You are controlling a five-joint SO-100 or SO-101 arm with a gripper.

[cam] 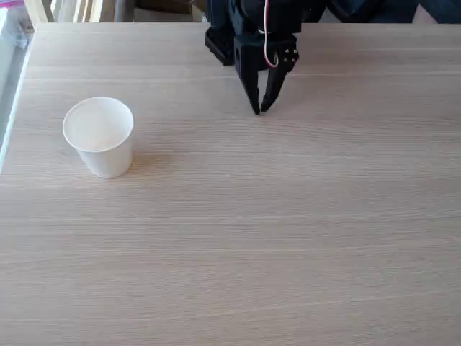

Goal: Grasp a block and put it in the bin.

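The bin [101, 137] is a plain white paper cup standing upright on the left part of the wooden table. What I see of its inside is plain white. The block is out of view. My black gripper [260, 109] hangs at the far middle of the table, fingers pointing down toward the tabletop. Its fingertips meet, so it is shut with nothing visible between them. It is well to the right of the bin and farther back.
The light wood table [274, 238] stretches wide in front of and to the right of the gripper. The arm's black body [245, 29] with a white cable sits at the far edge. A bright container rim [11, 65] runs along the far left.
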